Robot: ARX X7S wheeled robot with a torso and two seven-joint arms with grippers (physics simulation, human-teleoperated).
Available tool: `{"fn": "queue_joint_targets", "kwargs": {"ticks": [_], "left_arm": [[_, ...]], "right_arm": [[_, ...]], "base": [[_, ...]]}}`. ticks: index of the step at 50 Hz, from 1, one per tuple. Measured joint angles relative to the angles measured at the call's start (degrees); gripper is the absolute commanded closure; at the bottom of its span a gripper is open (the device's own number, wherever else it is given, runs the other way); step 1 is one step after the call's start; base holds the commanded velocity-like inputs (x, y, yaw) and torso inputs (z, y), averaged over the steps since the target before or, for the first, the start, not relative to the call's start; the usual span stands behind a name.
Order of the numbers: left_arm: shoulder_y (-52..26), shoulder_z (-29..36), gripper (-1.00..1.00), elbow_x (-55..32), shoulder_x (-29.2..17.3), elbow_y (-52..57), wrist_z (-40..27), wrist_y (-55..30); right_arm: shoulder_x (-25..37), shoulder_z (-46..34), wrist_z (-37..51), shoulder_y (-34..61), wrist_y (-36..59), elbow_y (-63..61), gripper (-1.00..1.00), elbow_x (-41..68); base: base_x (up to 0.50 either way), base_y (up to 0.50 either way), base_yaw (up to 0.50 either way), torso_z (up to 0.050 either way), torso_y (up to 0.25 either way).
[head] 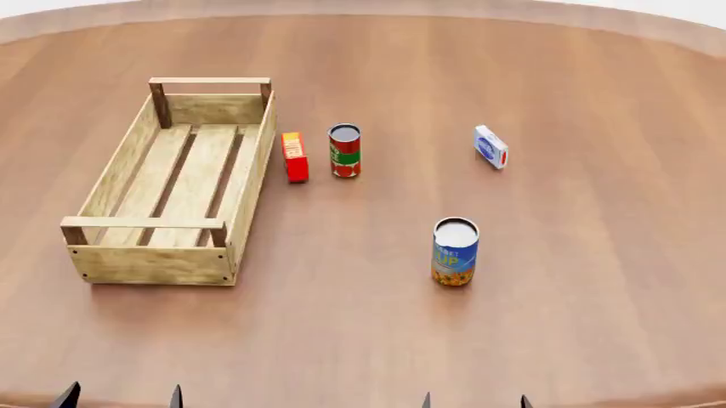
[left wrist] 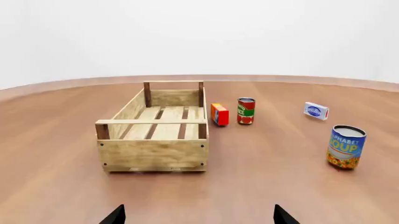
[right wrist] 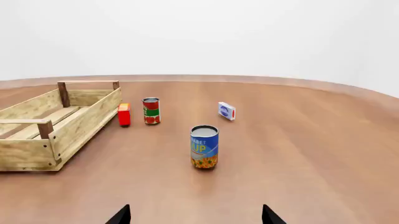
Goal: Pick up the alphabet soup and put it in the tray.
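The alphabet soup (head: 455,252) is a blue-labelled can with a yellow-orange lower band and pale top, upright on the wooden table; it also shows as the alphabet soup (right wrist: 204,146) and the alphabet soup (left wrist: 346,146). The tray (head: 95,263), a long light-wood slatted crate, stands empty to its left, also seen as the tray (left wrist: 153,155) and the tray (right wrist: 25,154). My left gripper (head: 121,397) and right gripper (head: 474,400) sit at the near table edge, both open and holding nothing, only black fingertips showing. The right gripper (right wrist: 194,214) is nearly in line with the can, well short of it.
A red-and-green can (head: 345,150) and a small red box (head: 295,157) stand just right of the tray's far half. A small white-and-blue box (head: 490,146) lies farther right. The round table's far edge (head: 363,8) curves behind.
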Motion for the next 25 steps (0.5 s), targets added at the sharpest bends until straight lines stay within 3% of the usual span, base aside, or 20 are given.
{"fn": "queue_joint_targets", "kwargs": {"ticks": [10,25], "left_arm": [[-0.06,1.30,-1.00,-1.18,-1.06,-0.14,-1.25,-0.17],[-0.31,3.36,-1.00,-3.00,-2.80,-0.47,-3.24,-0.46]], "right_arm": [[1.27,-1.32,1.23,0.06,-0.29,0.01,-1.00,0.65],[3.20,-3.73,3.08,0.22,-1.39,0.44,-1.00,1.14]], "base": [[0.04,0.02,0.00,0.000,0.000],[0.30,0.35,0.00,0.000,0.000]]}}
